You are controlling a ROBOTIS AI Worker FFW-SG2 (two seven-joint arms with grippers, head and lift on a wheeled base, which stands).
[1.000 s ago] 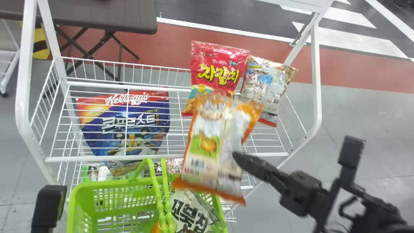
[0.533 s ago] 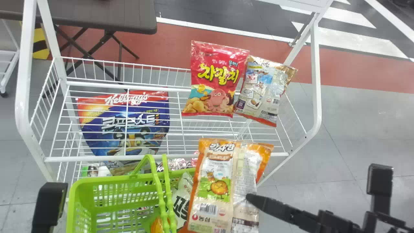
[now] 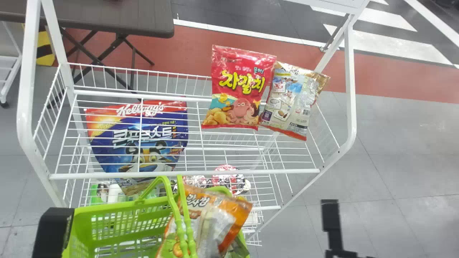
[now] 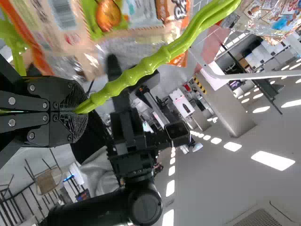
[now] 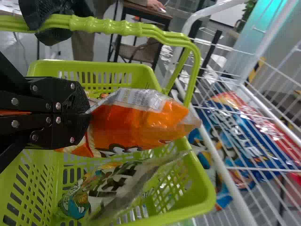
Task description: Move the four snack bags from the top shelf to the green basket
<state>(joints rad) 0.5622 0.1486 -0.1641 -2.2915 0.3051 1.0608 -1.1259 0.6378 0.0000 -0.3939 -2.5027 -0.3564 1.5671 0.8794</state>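
Head view: yellow lettering (image 3: 242,81) crosses the red snack bag (image 3: 235,109).

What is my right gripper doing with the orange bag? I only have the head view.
Observer: The right gripper is closed on one end of the orange bag.
Operator: And is my left gripper on the basket?
Observer: Yes, the left gripper is closed around the handle.
Operator: Anything under the orange bag?
Observer: Yes, the right wrist view shows a black-lettered bag below it, inside the basket.
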